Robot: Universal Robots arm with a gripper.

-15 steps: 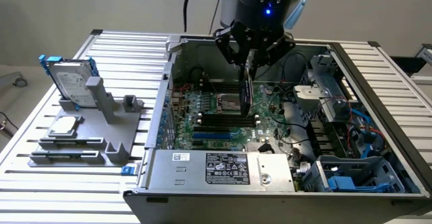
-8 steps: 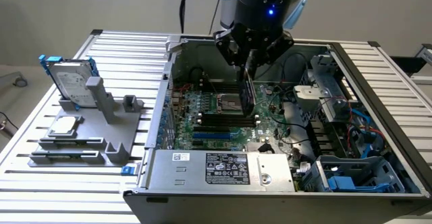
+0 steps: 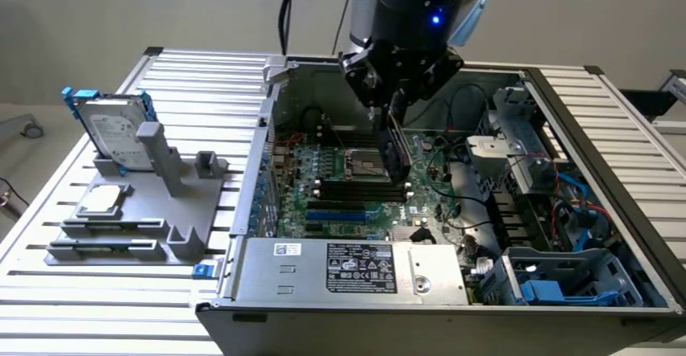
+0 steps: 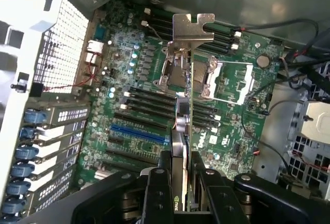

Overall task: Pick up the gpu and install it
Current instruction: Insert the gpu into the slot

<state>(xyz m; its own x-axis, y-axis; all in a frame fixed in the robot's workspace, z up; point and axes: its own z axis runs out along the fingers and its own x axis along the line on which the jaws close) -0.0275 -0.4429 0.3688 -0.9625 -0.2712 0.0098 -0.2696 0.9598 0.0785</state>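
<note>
**Operator:** What are the fingers doing?

**Spotter:** Your two flat black fingers (image 4: 156,193) are partly closed and pinching the gpu (image 4: 187,105). The gripper (image 4: 180,185) has one pad on each face of the card.

**Operator:** How does the card look?

**Spotter:** In the wrist view you see it edge-on, as a thin strip. One side is green circuit board and the other a black rounded cover. A bright, stepped metal bracket (image 4: 192,28) sits at the far end.

**Operator:** Where is it?

**Spotter:** You are holding it on edge inside the open grey metal computer case (image 3: 429,332), over the green motherboard (image 4: 129,74). Its line crosses the square, silver-framed processor socket (image 4: 229,82) and the long black slots (image 4: 149,102). A blue slot (image 4: 139,133) lies just beside it. I cannot tell whether the lower edge touches the board.

**Operator:** And outside the case?

**Spotter:** The ribbed aluminium table (image 3: 96,308) has a matte grey holder (image 3: 177,179) on it, at the exterior view's left. The holder carries a silver hard drive (image 3: 111,135) standing upright in a blue frame. A small square silver chip (image 3: 102,201) lies flat on it. Both are well apart from your gripper.
</note>
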